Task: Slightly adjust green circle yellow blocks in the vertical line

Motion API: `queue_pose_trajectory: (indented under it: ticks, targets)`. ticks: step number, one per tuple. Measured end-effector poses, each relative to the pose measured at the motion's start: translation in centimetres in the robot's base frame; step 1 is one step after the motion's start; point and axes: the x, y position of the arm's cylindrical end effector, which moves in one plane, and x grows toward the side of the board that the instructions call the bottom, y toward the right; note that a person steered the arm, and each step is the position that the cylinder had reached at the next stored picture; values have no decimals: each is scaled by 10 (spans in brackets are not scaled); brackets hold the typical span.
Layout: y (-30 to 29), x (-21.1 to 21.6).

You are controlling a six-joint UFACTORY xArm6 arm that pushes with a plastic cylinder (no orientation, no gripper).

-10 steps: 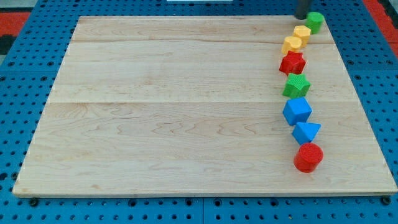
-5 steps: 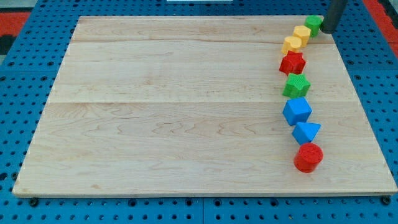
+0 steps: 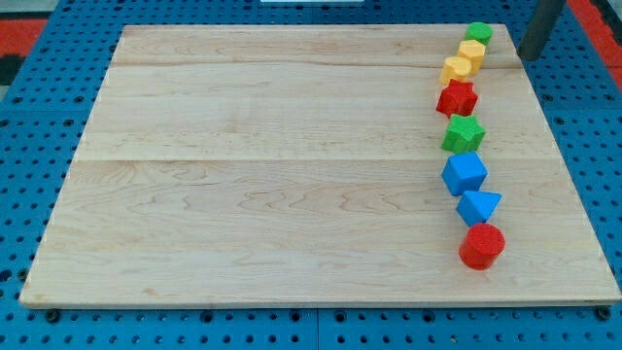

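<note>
A pale wooden board (image 3: 292, 165) lies on a blue perforated base (image 3: 29, 146), with red perforated patches (image 3: 24, 34) at the view's top corners

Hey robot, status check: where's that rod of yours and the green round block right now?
My tip off the board's right edge, clear of the blocks. Green circle tops the line, touching the yellow blocks. Nothing between them.

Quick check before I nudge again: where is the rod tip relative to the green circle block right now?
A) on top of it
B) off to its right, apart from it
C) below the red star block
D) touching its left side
B: my tip stands to the view's right of the green circle block, with bare wooden board between them.
</note>
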Motion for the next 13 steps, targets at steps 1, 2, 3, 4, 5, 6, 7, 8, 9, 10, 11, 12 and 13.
queue_pose_trajectory:
  ticks: [1,2,3,4,5,6,7,8,9,10,11,12,13]
  targets:
    - [-25,-11]
    - [-37,-25]
    - [-36,-34]
    - [-14,-9]
    - [-38,2]
    - [-69,2]
    - [-65,2]
    - [-4,-8]
    - [31,-31]
    - [-4,-49]
    - [-10,-52]
    - [-42,-52]
    - [-47,-53]
